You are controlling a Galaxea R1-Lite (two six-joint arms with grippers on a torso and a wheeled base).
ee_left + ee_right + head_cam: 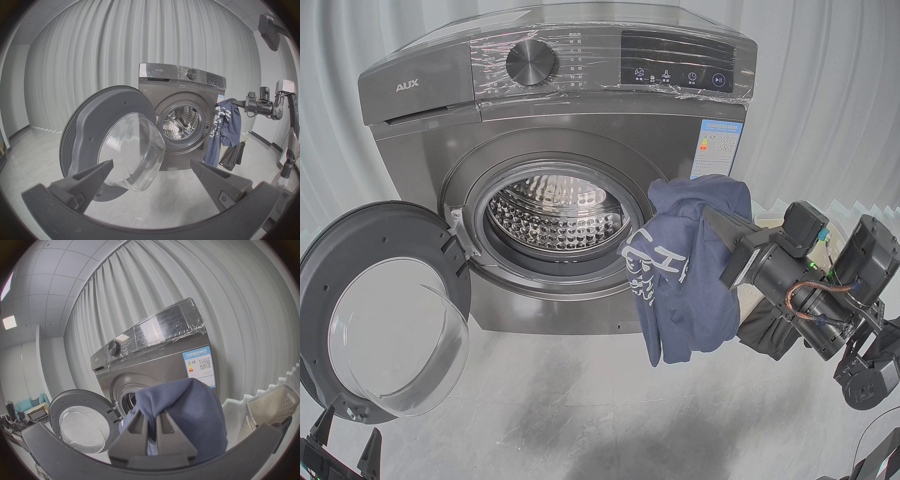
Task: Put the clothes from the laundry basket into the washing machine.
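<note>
One navy shirt (682,275), hanging from right gripper (152,420)

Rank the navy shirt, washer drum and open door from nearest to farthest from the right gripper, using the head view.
1. navy shirt: clamped in the right gripper.
2. washer drum: just left of the shirt.
3. open door: swung out at far left.

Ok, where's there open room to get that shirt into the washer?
The drum mouth is open, between the door and the shirt. The floor before the washer is bare. Crowded by the basket: shirt, dark garment, right gripper.
</note>
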